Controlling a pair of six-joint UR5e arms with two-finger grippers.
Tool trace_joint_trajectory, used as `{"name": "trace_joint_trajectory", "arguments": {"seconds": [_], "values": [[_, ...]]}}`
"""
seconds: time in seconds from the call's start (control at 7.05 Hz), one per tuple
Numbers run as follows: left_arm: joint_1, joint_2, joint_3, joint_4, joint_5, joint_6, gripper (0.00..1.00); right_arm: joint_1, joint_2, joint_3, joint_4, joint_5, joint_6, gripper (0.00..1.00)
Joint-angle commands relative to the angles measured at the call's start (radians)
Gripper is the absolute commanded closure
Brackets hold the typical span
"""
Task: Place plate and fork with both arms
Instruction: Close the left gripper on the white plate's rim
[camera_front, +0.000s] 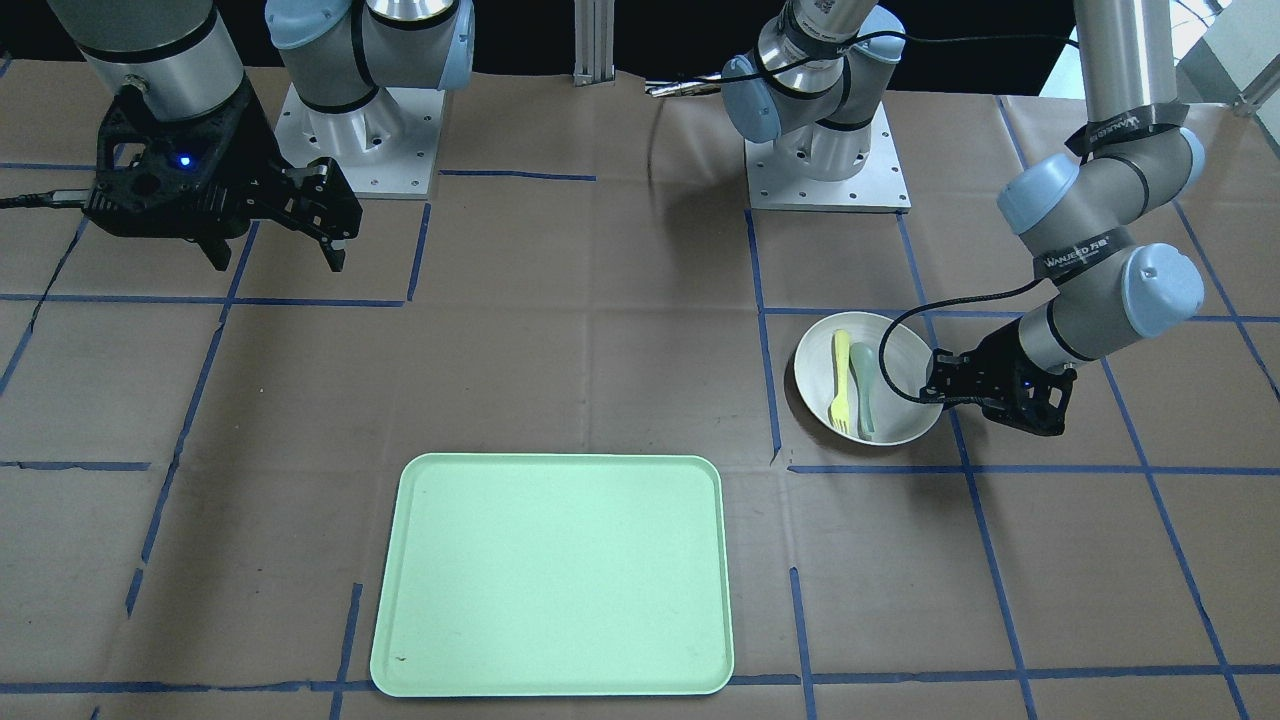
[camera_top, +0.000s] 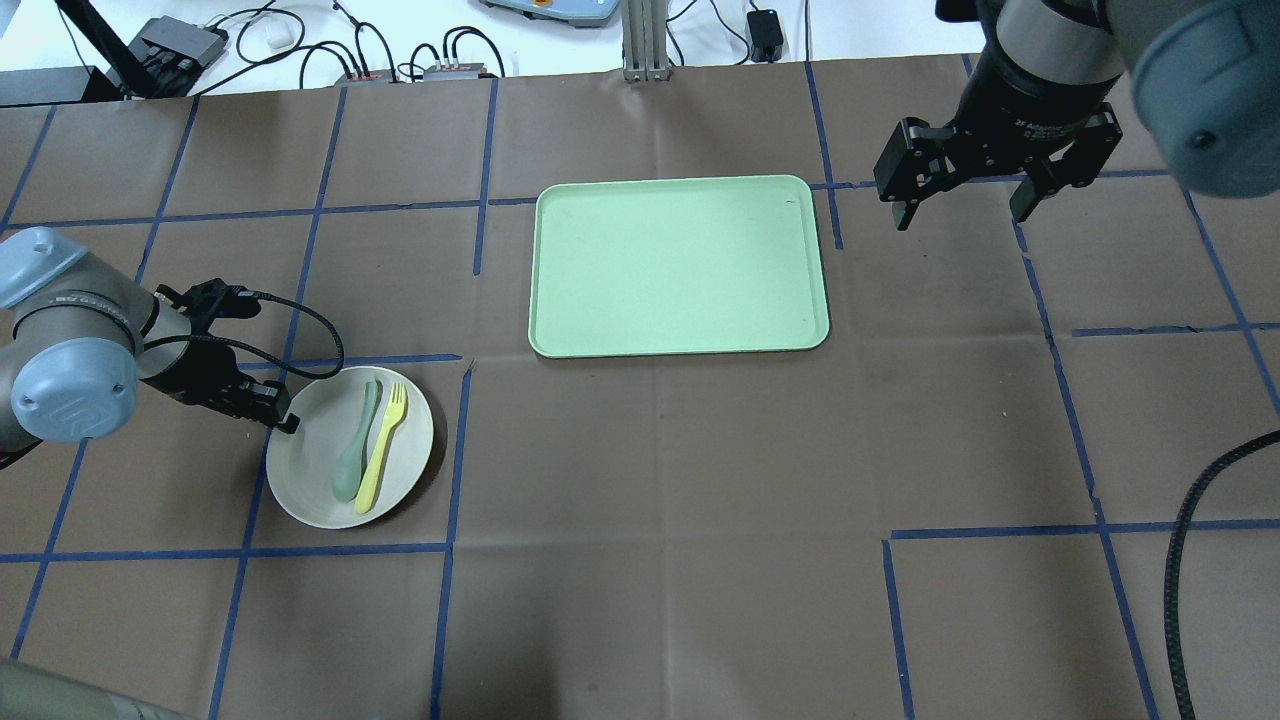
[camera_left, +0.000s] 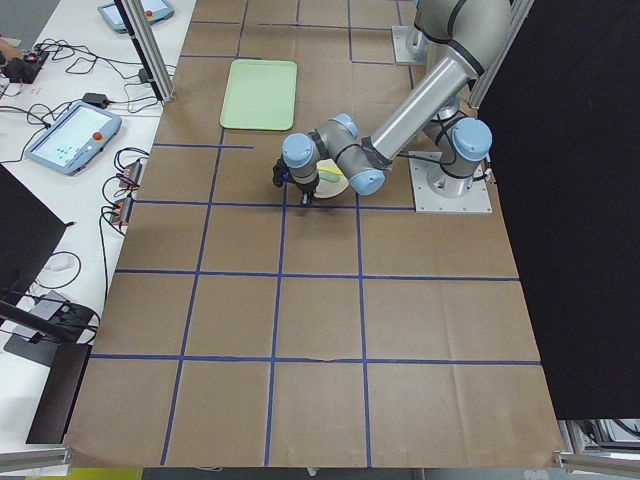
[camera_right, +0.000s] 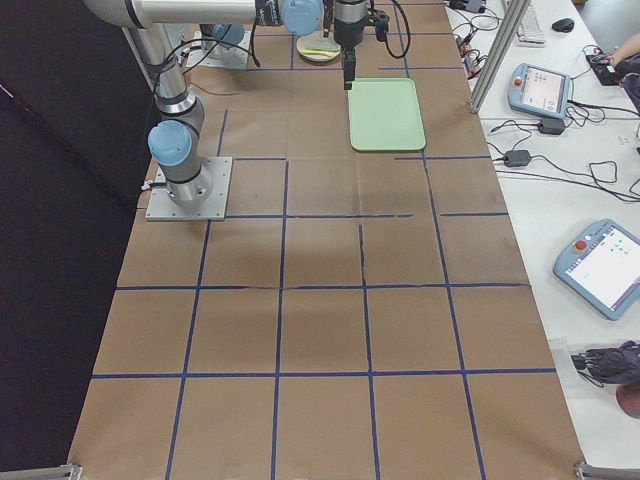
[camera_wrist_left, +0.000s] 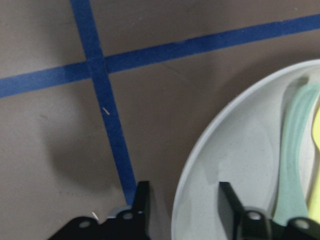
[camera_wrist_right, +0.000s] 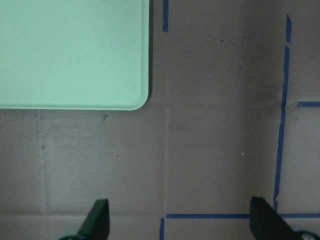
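The off-white plate (camera_top: 312, 472) lies on the table at my left. The pale-yellow fork (camera_top: 385, 445) lies in it beside a grey-green spoon (camera_top: 357, 440). My left gripper (camera_top: 290, 418) is low at the plate's rim. In the left wrist view (camera_wrist_left: 182, 200) its jaws are open and straddle the rim, one finger outside on the paper, one finger inside over the plate (camera_wrist_left: 225, 150). My right gripper (camera_top: 960, 218) is open and empty. It hovers above the table to the right of the tray, far from the plate.
The mint-green tray (camera_top: 680, 265) lies flat at the table's middle with nothing on it; its corner shows in the right wrist view (camera_wrist_right: 70, 50). Brown paper with blue tape lines covers the table. The arm bases stand along the robot's edge.
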Motion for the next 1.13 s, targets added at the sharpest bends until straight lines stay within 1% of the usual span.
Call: {"name": "trace_joint_trajectory", "arguments": {"seconds": [0.0, 0.43, 0.57, 0.71, 0.99], "values": [[0.000, 0.004, 0.002, -0.001, 0.000, -0.004, 0.92, 0.001, -0.001, 0.000, 0.000, 0.000, 0.001, 0.00], [-0.011, 0.043, 0.000, -0.013, -0.008, -0.078, 0.99, 0.002, -0.001, 0.000, 0.000, 0.000, -0.001, 0.00], [-0.020, 0.072, -0.002, -0.018, -0.026, -0.116, 1.00, 0.000, -0.001, 0.001, 0.000, 0.000, -0.001, 0.00], [-0.023, 0.096, -0.003, -0.039, -0.081, -0.153, 1.00, 0.000, -0.001, 0.001, 0.000, 0.000, -0.001, 0.00], [-0.043, 0.090, -0.002, -0.042, -0.186, -0.211, 1.00, 0.000, -0.001, 0.001, 0.000, 0.000, -0.001, 0.00]]}}
